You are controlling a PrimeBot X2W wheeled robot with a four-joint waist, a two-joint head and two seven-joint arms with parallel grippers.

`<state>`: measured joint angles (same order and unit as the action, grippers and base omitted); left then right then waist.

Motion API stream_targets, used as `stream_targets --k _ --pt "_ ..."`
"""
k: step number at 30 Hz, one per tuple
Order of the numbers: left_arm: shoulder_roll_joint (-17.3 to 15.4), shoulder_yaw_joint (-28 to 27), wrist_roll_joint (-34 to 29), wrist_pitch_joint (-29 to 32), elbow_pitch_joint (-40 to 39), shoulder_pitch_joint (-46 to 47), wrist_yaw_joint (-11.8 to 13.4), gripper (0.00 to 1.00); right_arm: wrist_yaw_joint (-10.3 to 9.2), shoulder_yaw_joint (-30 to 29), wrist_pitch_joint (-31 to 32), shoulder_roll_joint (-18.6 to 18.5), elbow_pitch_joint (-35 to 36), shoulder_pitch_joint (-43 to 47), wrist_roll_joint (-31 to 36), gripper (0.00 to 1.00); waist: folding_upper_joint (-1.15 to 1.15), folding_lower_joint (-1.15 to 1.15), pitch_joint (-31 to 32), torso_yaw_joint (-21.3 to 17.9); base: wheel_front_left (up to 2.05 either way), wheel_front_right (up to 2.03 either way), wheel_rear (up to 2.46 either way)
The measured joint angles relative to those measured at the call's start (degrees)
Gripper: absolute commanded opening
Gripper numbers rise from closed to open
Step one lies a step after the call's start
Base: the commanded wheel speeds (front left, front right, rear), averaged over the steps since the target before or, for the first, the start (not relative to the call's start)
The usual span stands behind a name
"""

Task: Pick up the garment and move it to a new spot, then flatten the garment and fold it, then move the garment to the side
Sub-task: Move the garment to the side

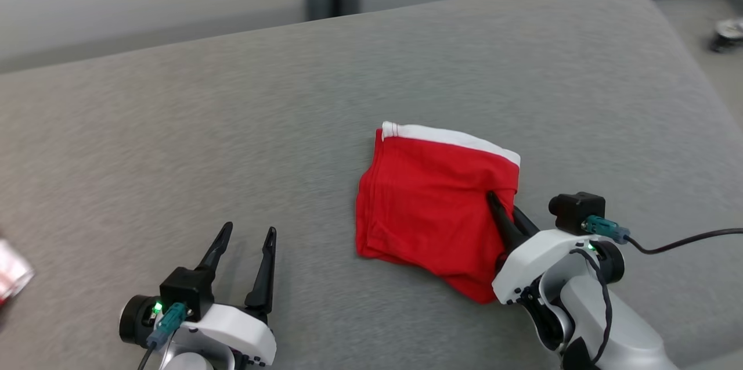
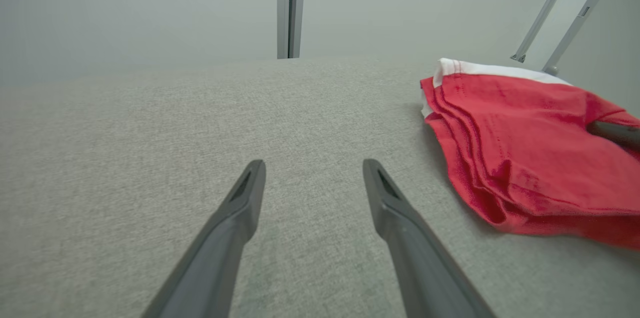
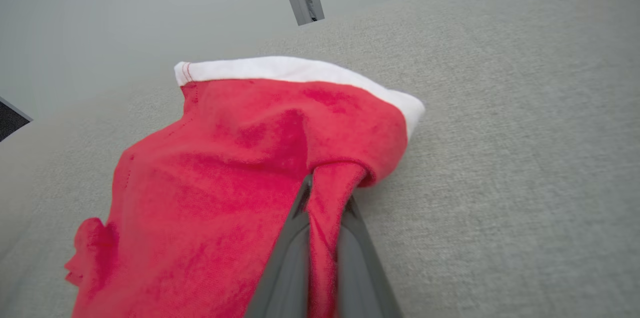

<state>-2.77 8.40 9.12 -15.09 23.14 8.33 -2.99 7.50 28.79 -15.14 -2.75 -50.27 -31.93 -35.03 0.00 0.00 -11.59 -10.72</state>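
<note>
Right fingers come in low, clamped tight on the right edge of the folded red garment, mid grey fabric surface. Left fingers point forward, spread wide, well apart from it.

This looks like a robotics lab or test room. A padded table covered in grey fabric stands before a bare pale wall, with aluminium frame posts behind it.

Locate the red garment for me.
Head view: the folded red garment lies right of centre on the grey surface, its right edge pinched in the right gripper.
</note>
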Motion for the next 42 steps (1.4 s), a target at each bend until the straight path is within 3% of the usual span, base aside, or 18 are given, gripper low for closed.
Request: stream_targets --k 8,13,16,20,28,34,35,36,37,38,42 --pt "0.04 1.93 -0.99 0.00 -0.25 0.17 -1.29 1.00 0.00 0.59 -0.01 -0.10 1.34 2.00 0.34 0.00 0.00 0.00 0.36 -12.14 0.00 0.00 0.00" --pt "0.08 2.70 -2.18 0.00 -0.33 0.99 -1.83 1.00 0.00 -0.88 0.00 -0.11 0.64 0.80 3.36 0.00 0.00 0.00 -1.47 -14.79 0.00 0.00 0.00" --pt "0.04 2.67 -3.09 0.00 -0.32 1.58 -2.11 1.00 0.00 -3.50 0.00 -0.52 -1.60 -2.36 7.03 0.00 0.00 0.00 -2.82 -13.72 0.00 0.00 0.00" --pt "-0.35 2.58 -4.21 0.00 -0.44 2.80 -2.61 1.00 0.00 -7.62 0.00 -4.00 -6.00 -8.04 12.13 0.00 0.00 0.00 -4.52 -10.65 0.00 0.00 0.00" --pt "-0.93 1.47 -4.69 -0.04 -1.91 5.58 -3.24 1.00 0.00 -15.97 0.00 -14.14 -18.48 -20.48 23.39 0.00 0.00 0.00 -8.96 -2.67 0.00 0.00 0.00" --pt "-0.63 1.44 -4.94 -0.07 -3.48 7.40 -3.56 1.00 0.00 -24.64 1.20 -21.59 -22.57 -25.88 29.93 0.00 0.00 0.00 -12.40 2.97 0.00 0.00 0.00" --pt "-0.52 1.43 -4.94 -0.08 -3.86 7.55 -3.58 1.00 0.00 -26.22 1.45 -22.52 -22.79 -26.27 31.10 0.04 0.00 0.00 -12.97 3.75 0.00 0.00 0.00" --pt "-0.43 1.44 -4.93 -0.11 -4.04 7.68 -3.58 1.00 0.01 -27.81 1.44 -23.28 -22.87 -26.52 32.43 0.31 0.00 0.00 -13.51 4.43 0.00 0.00 0.00" --pt "-0.37 1.44 -4.93 -0.14 -4.21 7.84 -3.61 1.00 0.01 -29.48 1.37 -24.08 -22.92 -26.72 33.76 0.80 0.00 0.00 -14.01 5.03 0.00 0.00 0.00" --pt "-0.34 1.43 -4.93 -0.14 -4.32 8.12 -3.76 1.00 0.00 -30.98 1.03 -24.98 -22.90 -26.94 35.65 1.00 0.00 0.00 -14.50 5.56 0.00 0.00 0.00" --pt "-0.04 1.22 -4.93 -0.16 -4.66 8.57 -3.82 1.00 0.00 -39.87 0.47 -26.27 -21.06 -27.18 40.65 1.00 0.00 0.00 -15.55 6.83 0.00 0.00 0.00"
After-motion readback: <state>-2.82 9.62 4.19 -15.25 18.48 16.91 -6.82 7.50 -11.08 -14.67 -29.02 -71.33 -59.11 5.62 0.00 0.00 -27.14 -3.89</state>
